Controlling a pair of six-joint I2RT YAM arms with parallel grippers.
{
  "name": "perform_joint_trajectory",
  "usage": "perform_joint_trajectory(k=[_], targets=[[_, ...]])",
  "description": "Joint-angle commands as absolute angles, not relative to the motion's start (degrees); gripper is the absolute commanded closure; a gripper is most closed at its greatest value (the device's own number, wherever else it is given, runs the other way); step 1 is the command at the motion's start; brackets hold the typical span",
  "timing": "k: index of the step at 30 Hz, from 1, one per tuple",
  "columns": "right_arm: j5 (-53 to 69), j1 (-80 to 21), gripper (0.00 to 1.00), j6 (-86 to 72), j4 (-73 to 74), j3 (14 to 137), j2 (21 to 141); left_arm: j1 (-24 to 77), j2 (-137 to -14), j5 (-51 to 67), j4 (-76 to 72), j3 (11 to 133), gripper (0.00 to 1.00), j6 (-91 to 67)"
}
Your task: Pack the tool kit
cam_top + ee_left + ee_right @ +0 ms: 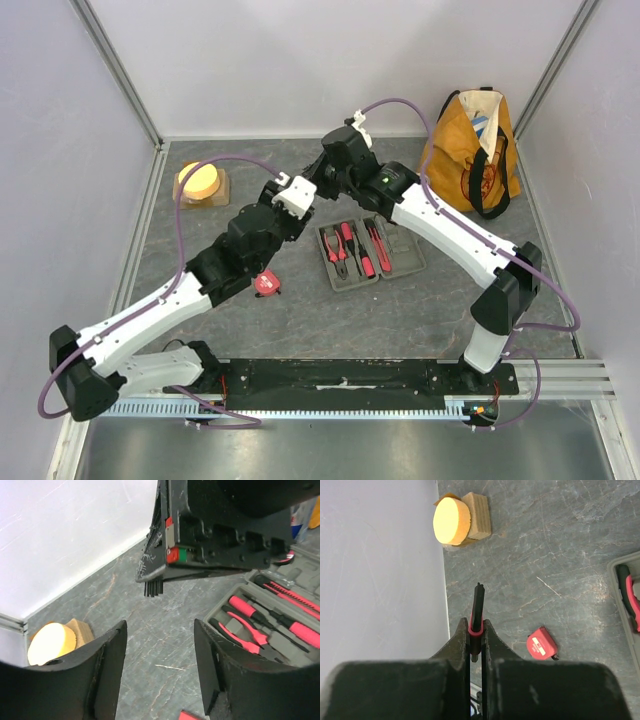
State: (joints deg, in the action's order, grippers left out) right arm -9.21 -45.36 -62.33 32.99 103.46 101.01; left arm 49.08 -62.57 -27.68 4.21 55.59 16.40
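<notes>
One slim black-and-red tool [478,600] sits pinched in the right claw [476,626].

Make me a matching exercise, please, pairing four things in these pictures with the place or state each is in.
Column A
1. tape measure
2. pliers
3. right gripper
4. left gripper

Column B
a. open, nothing between the fingers
b. lying inside the grey case
c. on the table, outside the case
d. shut on a slim black-and-red tool

Pairs: 1-c, 2-b, 3-d, 4-a
</notes>
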Motion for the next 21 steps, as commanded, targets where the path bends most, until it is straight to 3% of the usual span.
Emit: perform_joint_trajectory(k=[1, 7, 14, 21], targets=[[-9.7, -44.9, 1.00, -61.8, 27.9, 102.2, 98.9, 49.3, -57.6, -24.3, 4.9, 54.1, 0.37, 10.4], [-2.1, -41.8, 1.00, -57.8, 20.9, 94.9, 94.9, 49.3, -52.6, -24.6, 13.3, 55.4, 0.36, 1.3], [21.2, -35.8, 1.00, -39.2, 14.7, 84.6, 89.4, 49.0, -46.9, -22.7, 22.2, 56.7, 0.34, -18.3], [26.4, -32.9, 1.00, -29.3, 17.3, 75.2, 81.0, 47.6, -51.1, -21.4, 28.7, 57.7, 0.31, -30.2]])
